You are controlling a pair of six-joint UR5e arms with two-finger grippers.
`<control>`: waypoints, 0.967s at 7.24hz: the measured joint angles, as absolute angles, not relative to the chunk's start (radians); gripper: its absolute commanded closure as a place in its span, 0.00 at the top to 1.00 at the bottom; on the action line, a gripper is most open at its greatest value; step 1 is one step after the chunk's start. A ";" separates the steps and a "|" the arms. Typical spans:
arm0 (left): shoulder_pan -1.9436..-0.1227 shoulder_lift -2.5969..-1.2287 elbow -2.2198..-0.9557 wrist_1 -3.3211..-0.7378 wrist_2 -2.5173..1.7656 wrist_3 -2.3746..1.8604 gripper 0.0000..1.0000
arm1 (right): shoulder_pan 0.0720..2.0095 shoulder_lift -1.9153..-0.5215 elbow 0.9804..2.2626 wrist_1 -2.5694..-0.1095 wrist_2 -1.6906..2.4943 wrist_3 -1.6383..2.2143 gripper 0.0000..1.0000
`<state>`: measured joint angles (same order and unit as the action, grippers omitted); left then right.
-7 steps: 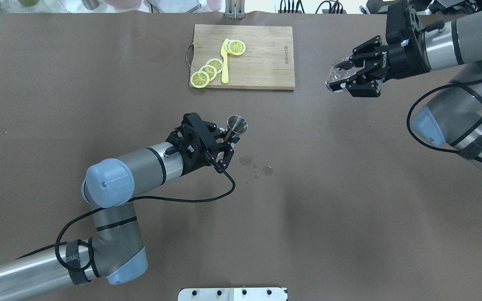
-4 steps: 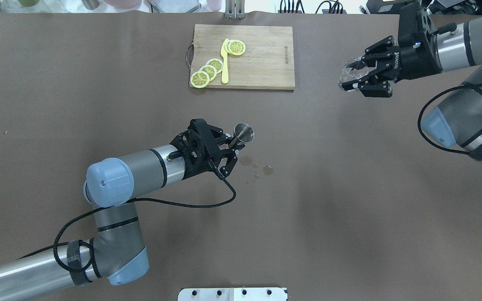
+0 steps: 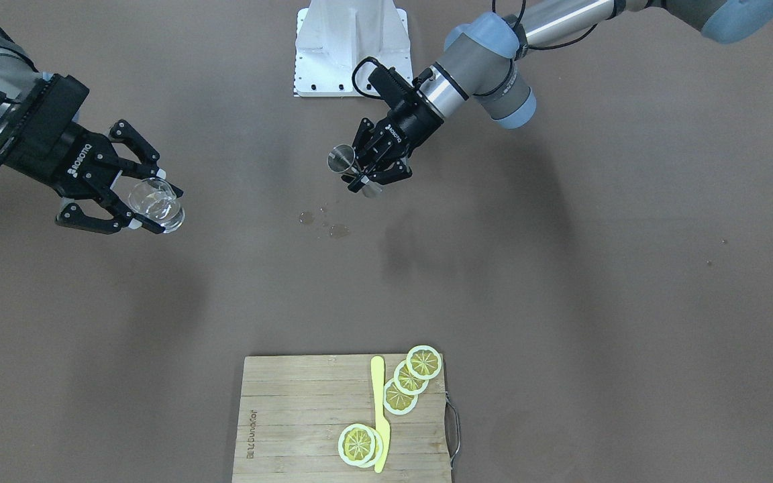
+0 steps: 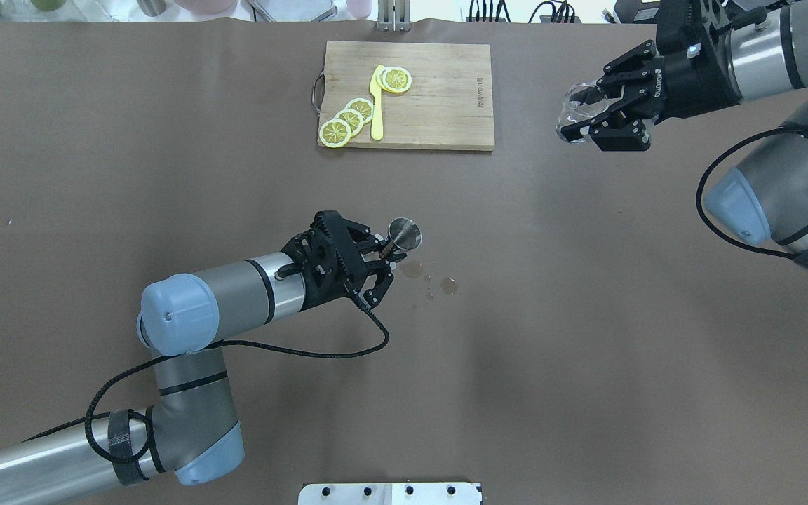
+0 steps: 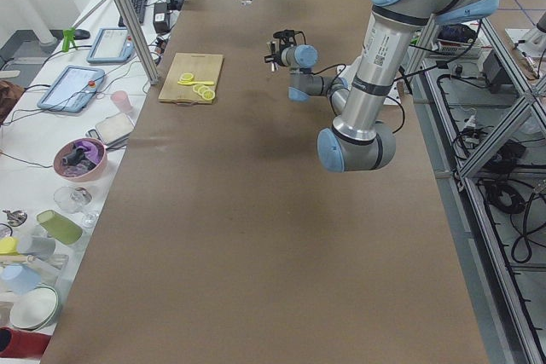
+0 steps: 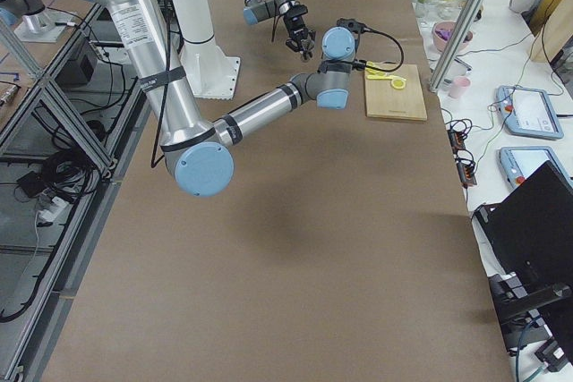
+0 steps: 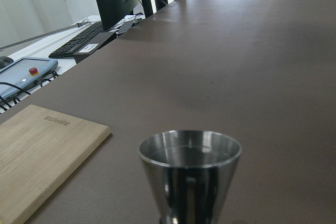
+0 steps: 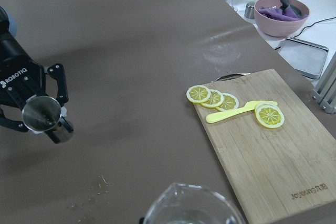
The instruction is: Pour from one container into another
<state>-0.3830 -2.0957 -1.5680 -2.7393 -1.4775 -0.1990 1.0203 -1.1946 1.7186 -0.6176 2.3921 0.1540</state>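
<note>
A small steel jigger (image 4: 404, 233) is held just above the table's middle, with my left gripper (image 4: 384, 251) shut on its narrow waist. It stands roughly upright, mouth up, and fills the bottom of the left wrist view (image 7: 189, 171). The front view shows the jigger (image 3: 343, 159) in the same gripper (image 3: 363, 178). A clear glass (image 4: 575, 105) hangs in the air at the far right, with my right gripper (image 4: 581, 120) shut around it. The glass (image 3: 153, 198) is well apart from the jigger. Its rim (image 8: 189, 208) shows at the bottom of the right wrist view.
A wooden cutting board (image 4: 446, 105) lies at the table's far middle, bearing several lemon slices (image 4: 351, 119) and a yellow knife (image 4: 376, 105). A few wet spots (image 4: 439, 280) mark the brown table cover just right of the jigger.
My left gripper has carried the jigger a little nearer the robot. My right gripper has shifted the glass right, then slightly back left and farther away, turning it.
</note>
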 measured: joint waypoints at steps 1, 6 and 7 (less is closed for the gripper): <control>-0.381 -2.096 -1.568 -2.739 -1.477 -0.200 0.00 | 1.003 -1.194 1.746 -0.645 2.388 0.154 0.00; -0.374 -2.095 -1.567 -2.737 -1.479 -0.198 0.00 | 0.775 -1.255 1.967 -0.765 2.171 0.145 0.00; -0.374 -2.095 -1.567 -2.737 -1.479 -0.198 0.00 | 0.728 -1.269 2.022 -0.834 2.117 0.113 0.00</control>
<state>-0.3744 -2.0952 -1.5669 -2.7368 -1.4788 -0.1980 0.7280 -1.2692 2.0224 -0.8337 2.1170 0.1131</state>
